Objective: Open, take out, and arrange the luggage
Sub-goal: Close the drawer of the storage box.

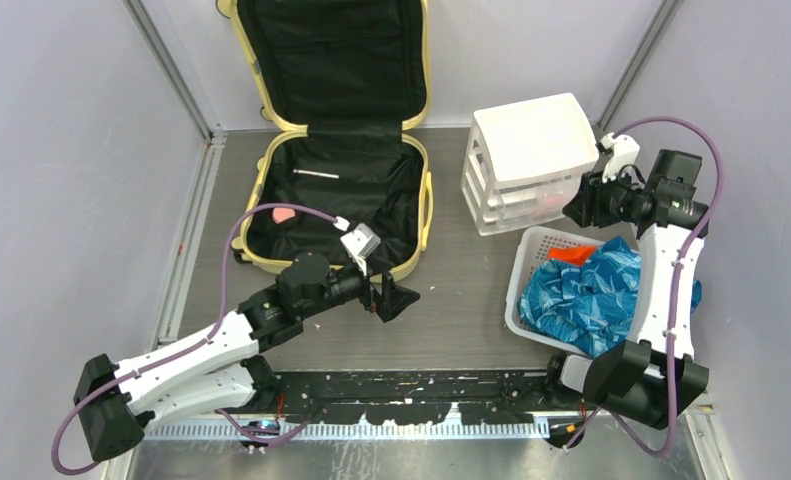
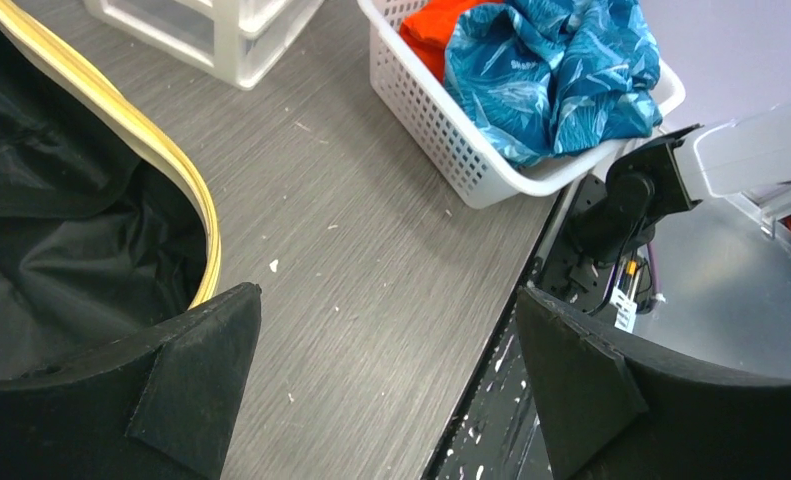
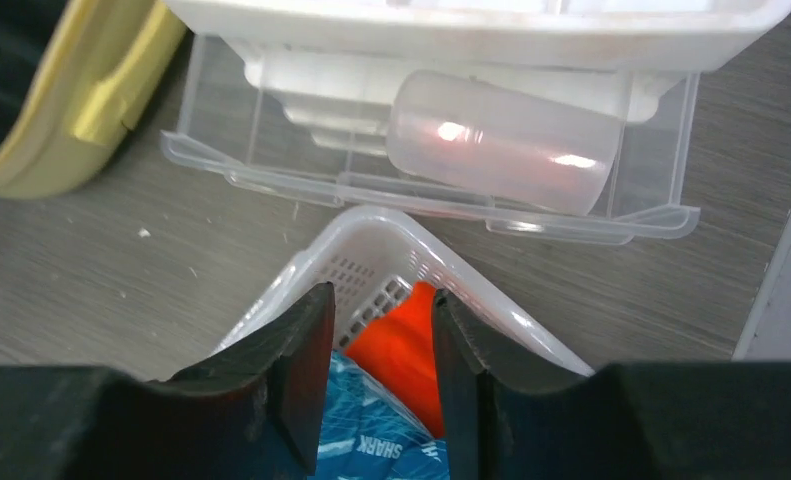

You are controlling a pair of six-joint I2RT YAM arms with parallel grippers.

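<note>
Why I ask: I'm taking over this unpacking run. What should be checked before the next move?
1. Luggage open: ok. Its lid stands up against the back wall.
2. Luggage emptied: not ok. A pink item and a white stick lie on the lining.
3. Left gripper free: ok. Its fingers are wide apart and empty, over the table by the luggage's near corner.
4. Right gripper free: ok. Its fingers are narrowly apart with nothing between them, above a corner of the basket.
5. Drawer shut: not ok. It is pulled out, with a translucent bottle lying inside.
</note>
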